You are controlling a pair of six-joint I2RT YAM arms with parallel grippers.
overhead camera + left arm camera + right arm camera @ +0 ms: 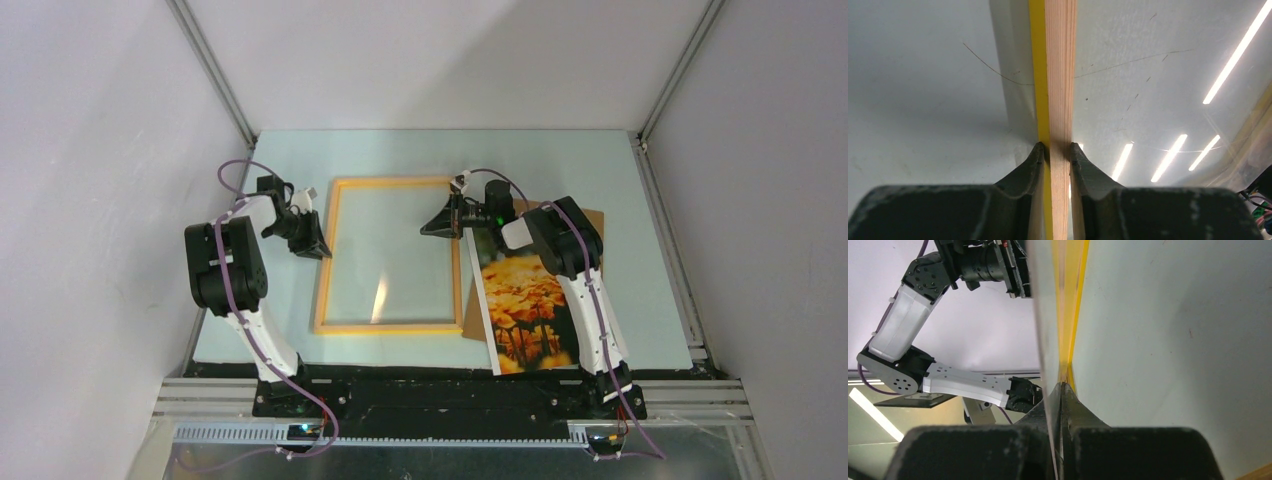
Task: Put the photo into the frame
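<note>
The table (600, 170) carries everything in one band across its middle. The frame (390, 327) lies flat at the centre with its long axis running from me to the far wall, and glare on its inside suggests glazing. The photo (515, 300) lies just right of it, not yet in it, resting on a brown backing board (592, 218) that shows past its far corner. Its long axis runs almost parallel to the frame's, slightly skewed.

The left end effector (312, 245) is closed on the frame's left rail. Its wrist view shows the wooden strip pinched squarely between both fingers. The right end effector (440, 225) sits at the far part of the right rail with its fingers fully together. A thin edge runs into the seam between them, but I cannot tell whether it is actually gripped.

From that right end effector the photo lies back towards me and a little to the right, under its own forearm. I judge the right arm much the nearer, since the left would have to reach across the whole frame.
</note>
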